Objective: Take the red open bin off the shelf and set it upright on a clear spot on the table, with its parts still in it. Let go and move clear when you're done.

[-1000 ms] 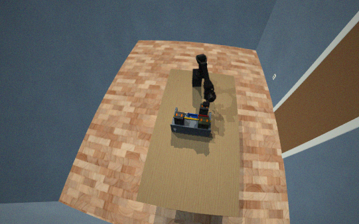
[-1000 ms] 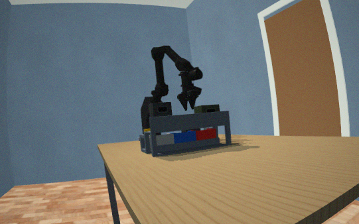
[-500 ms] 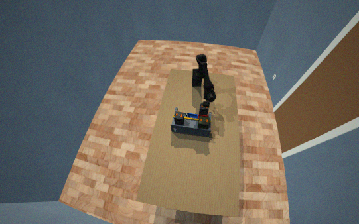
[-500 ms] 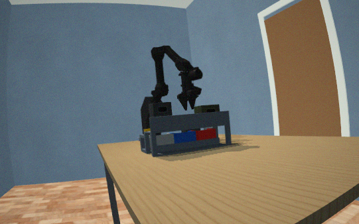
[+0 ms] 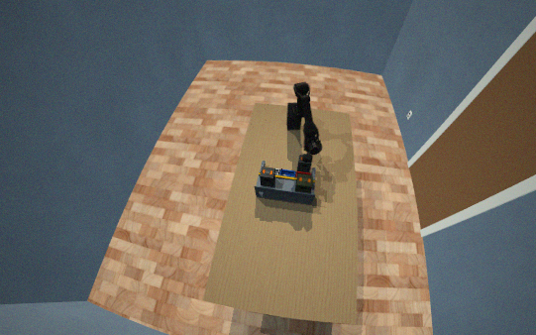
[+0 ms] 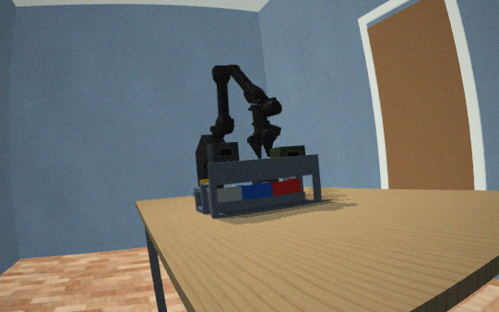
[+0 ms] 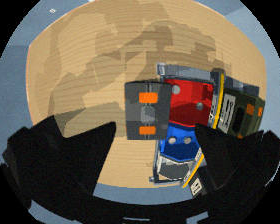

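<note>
The red open bin sits at the right end of the grey shelf's lower level, next to a blue bin and a grey bin. In the wrist view the red bin shows below me, with the blue bin beside it. My gripper is open and empty. It hangs just above the shelf's top, over the back side near the red bin's end. In the overhead view the gripper is right behind the shelf.
Two dark boxes with orange marks stand on the shelf top, one at the left and one at the right. The arm's base stands behind the shelf. The table stretches far toward the front.
</note>
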`<state>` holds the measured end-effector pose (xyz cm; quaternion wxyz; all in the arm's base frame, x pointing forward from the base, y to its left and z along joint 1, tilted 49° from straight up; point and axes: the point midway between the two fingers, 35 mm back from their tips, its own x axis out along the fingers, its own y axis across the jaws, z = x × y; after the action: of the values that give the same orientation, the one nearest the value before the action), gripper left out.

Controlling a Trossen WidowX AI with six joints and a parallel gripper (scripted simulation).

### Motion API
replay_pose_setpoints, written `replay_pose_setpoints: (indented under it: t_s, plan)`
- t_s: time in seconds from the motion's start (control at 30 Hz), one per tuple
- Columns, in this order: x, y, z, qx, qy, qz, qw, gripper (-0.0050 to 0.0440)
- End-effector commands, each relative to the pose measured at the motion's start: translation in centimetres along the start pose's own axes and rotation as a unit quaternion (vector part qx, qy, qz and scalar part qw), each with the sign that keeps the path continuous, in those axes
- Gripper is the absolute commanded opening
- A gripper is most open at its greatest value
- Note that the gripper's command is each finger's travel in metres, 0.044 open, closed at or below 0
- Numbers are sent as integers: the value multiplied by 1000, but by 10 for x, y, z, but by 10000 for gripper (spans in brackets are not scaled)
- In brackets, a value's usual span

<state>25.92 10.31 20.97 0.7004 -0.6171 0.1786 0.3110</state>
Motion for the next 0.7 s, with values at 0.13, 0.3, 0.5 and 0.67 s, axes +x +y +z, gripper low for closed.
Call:
replay_pose_setpoints:
  t_s: [0.13, 0.3, 0.5, 0.67]
  plan:
    - [29, 2, 0, -3, 0, 5, 1000, 440]
    - [29, 2, 0, -3, 0, 5, 1000, 440]
    - [39, 3, 0, -3, 1, 5, 1000, 440]
    - [42, 3, 0, -4, 0, 5, 1000, 440]
